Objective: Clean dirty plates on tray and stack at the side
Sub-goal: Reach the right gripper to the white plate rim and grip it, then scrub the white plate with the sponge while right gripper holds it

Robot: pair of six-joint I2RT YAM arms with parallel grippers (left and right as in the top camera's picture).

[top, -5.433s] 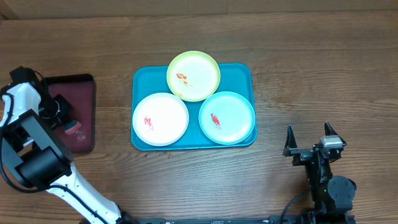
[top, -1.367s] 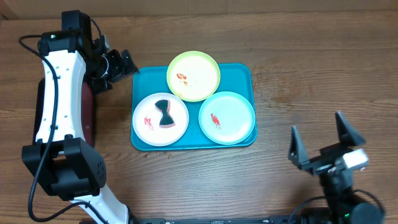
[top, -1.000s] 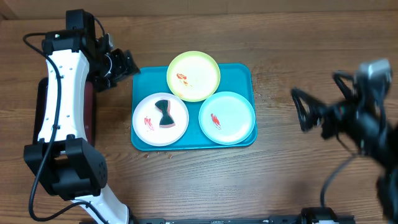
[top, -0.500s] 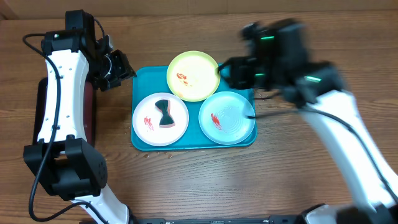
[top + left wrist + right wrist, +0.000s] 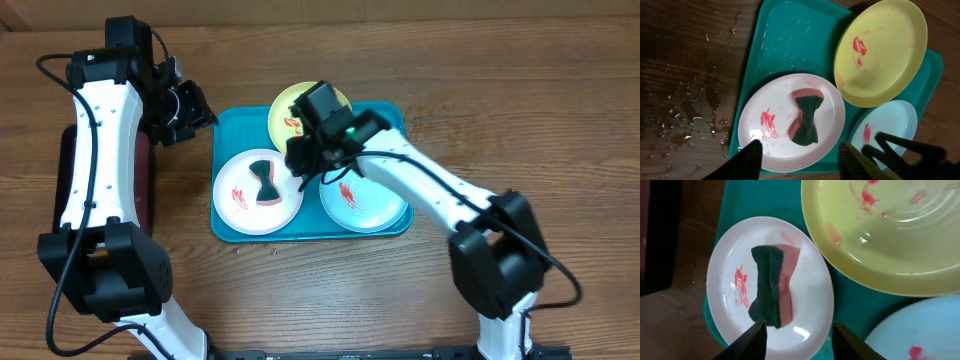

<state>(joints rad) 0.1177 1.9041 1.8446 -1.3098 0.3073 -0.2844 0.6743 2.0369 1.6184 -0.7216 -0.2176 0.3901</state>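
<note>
**Operator:** Where does everything lie?

**Spotter:** All three plates are on the large turquoise rectangular plastic tray (image 5: 790, 40). The small round white plastic plate (image 5: 812, 287) is at the tray's near-left corner. The pale mint-blue round plastic plate (image 5: 375, 200) is at its near-right. The yellow-green round plastic plate (image 5: 900, 240) sits at the far middle, poking past the tray's far rim. Each one shows red smears. A dark green and pink sponge (image 5: 771, 295), twisted like a bow tie, lies on the white plate.

**Operator:** And my grippers?

**Spotter:** Your right gripper (image 5: 799, 341) hangs above the tray's middle, jaws apart with nothing between them and the sponge just ahead. Your left gripper (image 5: 800, 161) sits off the tray's far-left corner, likewise spread and empty.

**Operator:** How will it all handle?

**Spotter:** I'd judge the sponge soft and wet. Pinch it at the narrow waist, where it's bunched, and it should hold. The plates look light, thin and stiff. With water beads (image 5: 785, 47) on the tray, they'll likely be slick and skate when you scrub. Pin a plate by its rim with one gripper while the other wipes. To lift one, take the raised rim edge-on. The yellow-green plate's overhang offers you the easiest bite.
</note>
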